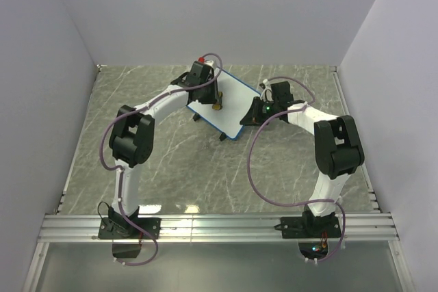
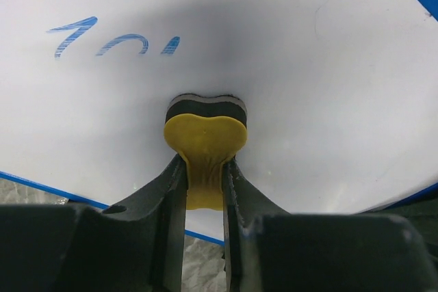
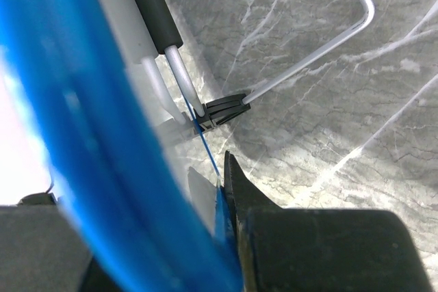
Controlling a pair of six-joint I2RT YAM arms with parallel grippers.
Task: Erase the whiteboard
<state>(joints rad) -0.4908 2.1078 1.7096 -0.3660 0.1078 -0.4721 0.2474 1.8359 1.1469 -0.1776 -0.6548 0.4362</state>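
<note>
3 blue scribbles (image 2: 113,42) on smooth whiteboard (image 2: 308,66); yellow bone-shaped eraser (image 2: 205,138); marbled table (image 3: 328,100).

Top external: you look down from above and behind both arm bases, well back, taking in the whole table (image 1: 171,169) and the walls around it. Left wrist: you look along the left gripper (image 2: 205,172) past the yellow eraser (image 2: 205,135), very near, square onto the white face of the whiteboard (image 2: 308,100). Right wrist: you sit hard against the board's blue frame (image 3: 89,135), blurred by nearness, facing down to the marble top. All three views share the whiteboard; top and right wrist share the tabletop.
</note>
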